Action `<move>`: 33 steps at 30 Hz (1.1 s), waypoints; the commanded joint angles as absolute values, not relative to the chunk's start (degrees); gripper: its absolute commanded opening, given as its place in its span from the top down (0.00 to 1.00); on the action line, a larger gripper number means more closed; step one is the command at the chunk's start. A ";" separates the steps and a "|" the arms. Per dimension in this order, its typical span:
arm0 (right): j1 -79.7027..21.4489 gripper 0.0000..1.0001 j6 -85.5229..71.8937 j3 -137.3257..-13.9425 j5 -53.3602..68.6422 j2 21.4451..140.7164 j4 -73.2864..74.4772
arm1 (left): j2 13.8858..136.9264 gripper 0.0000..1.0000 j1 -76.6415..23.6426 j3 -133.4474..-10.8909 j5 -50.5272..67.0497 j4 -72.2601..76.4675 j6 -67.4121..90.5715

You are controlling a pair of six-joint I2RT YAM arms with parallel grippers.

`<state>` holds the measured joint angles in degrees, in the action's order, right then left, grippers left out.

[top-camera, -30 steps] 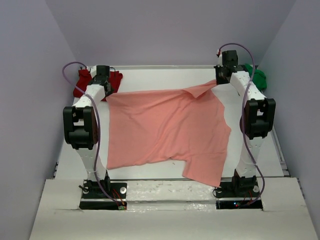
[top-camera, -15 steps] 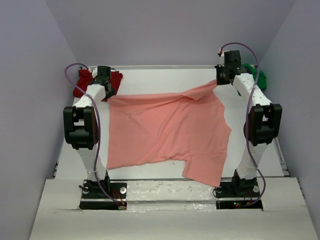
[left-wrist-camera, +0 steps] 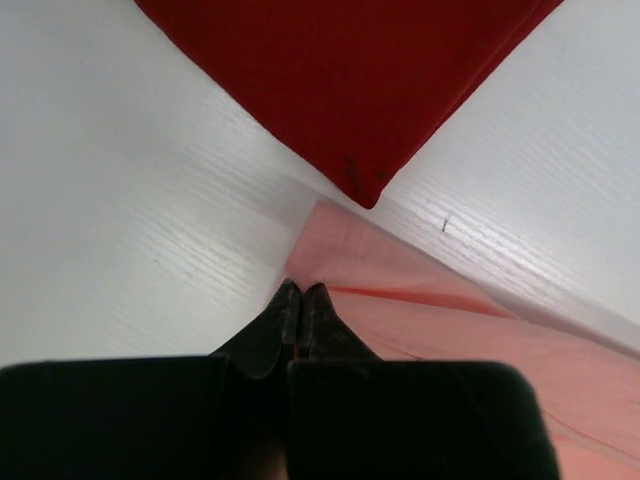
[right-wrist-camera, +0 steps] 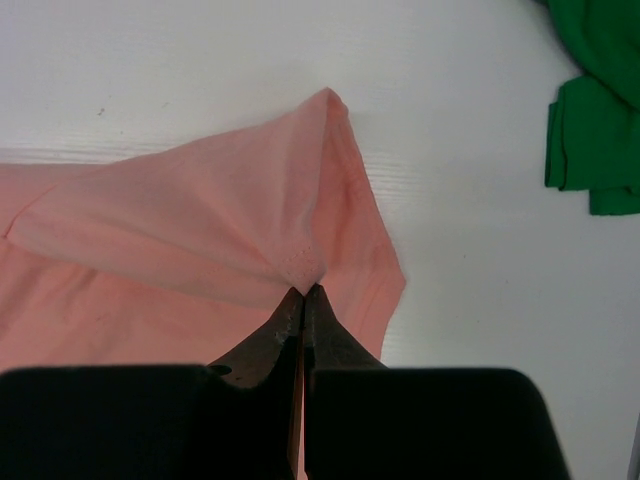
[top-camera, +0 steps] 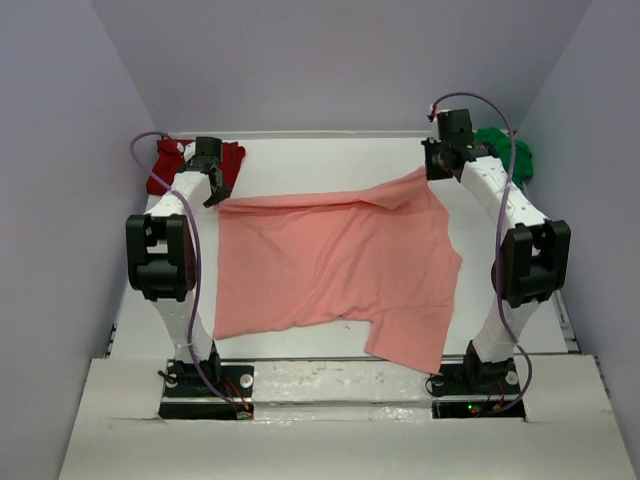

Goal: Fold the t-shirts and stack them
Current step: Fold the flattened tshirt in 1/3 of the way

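- Now, at the far side of the table [top-camera: 330,155], both pincers are clenched on the far edge of the salmon-pink t-shirt [top-camera: 330,265]. The left gripper [left-wrist-camera: 300,291] pinches its far-left corner. The right gripper [right-wrist-camera: 303,292] pinches a fold at its far-right corner, drawn up into a small tent.
- Just changed: that far edge has come a little toward the near side of the table. A second ago it lay closer to the back. It now sags slightly more between the two grips.
- The left gripper has come nearer and slightly inward over the last second. It has drawn clear of the dark red t-shirt [left-wrist-camera: 340,70], which lies bunched in the far-left corner with its tip just beside the pink hem.
- The right gripper has likewise eased nearer and inward, and that arm's elbow has dropped lower in the overhead view. The green t-shirt [right-wrist-camera: 595,140] sits heaped in the far-right corner, near the pink cloth but apart from it.
- Unchanged across the second: the body of the salmon-pink shirt lies spread over the middle of the table, its near hem and near-right flap where they were. The red and green shirts have not stirred.
- What it means: this reads as the opening of a first fold, the far edge being carried forward over the body. No fold is laid yet and nothing is stacked, so the task looks to be at an early stage.
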<state>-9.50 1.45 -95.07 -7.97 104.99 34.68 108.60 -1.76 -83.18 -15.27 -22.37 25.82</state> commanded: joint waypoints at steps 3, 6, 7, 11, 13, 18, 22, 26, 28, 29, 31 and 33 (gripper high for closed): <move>-11.16 1.00 -3.24 -93.34 -13.61 100.55 36.38 | 101.79 1.00 -1.32 -79.20 -16.17 -23.82 26.89; -11.78 1.00 -5.18 -92.11 -16.07 98.97 37.18 | 100.11 1.00 -1.32 -77.87 -15.56 -23.64 26.89; -12.47 1.00 -5.45 -91.41 -16.87 98.53 37.35 | 99.76 1.00 -1.32 -77.26 -16.08 -23.73 26.89; -14.76 1.00 -6.24 -88.60 -20.03 95.89 37.44 | 97.39 1.00 -1.32 -74.80 -16.26 -23.38 27.33; -15.46 1.00 -7.11 -87.28 -21.53 94.57 37.62 | 96.95 1.00 -1.32 -73.83 -15.56 -23.29 27.42; -17.83 1.00 -9.31 -84.38 -23.81 92.11 38.67 | 96.59 1.00 -1.32 -72.86 -15.03 -23.29 27.42; -18.98 1.00 -10.54 -81.66 -25.13 90.97 39.11 | 96.86 1.00 -1.32 -72.42 -13.63 -23.29 27.42; -19.51 1.00 -12.30 -80.51 -26.54 90.09 40.43 | 96.51 1.00 -1.58 -71.37 -13.54 -23.29 27.60; -20.13 1.00 -13.27 -80.07 -26.81 89.21 40.87 | 95.89 1.00 -1.67 -70.49 -13.54 -23.29 27.77; -20.13 1.00 -13.71 -79.81 -26.89 88.77 40.87 | 95.54 1.00 -1.67 -70.05 -13.45 -23.29 27.95; -20.65 1.00 -14.76 -78.93 -27.33 87.63 41.13 | 94.49 1.00 -1.76 -68.65 -13.27 -22.77 28.30; -20.65 1.00 -15.64 -78.49 -28.56 87.10 41.40 | 93.43 1.00 -1.93 -68.20 -13.18 -22.50 28.30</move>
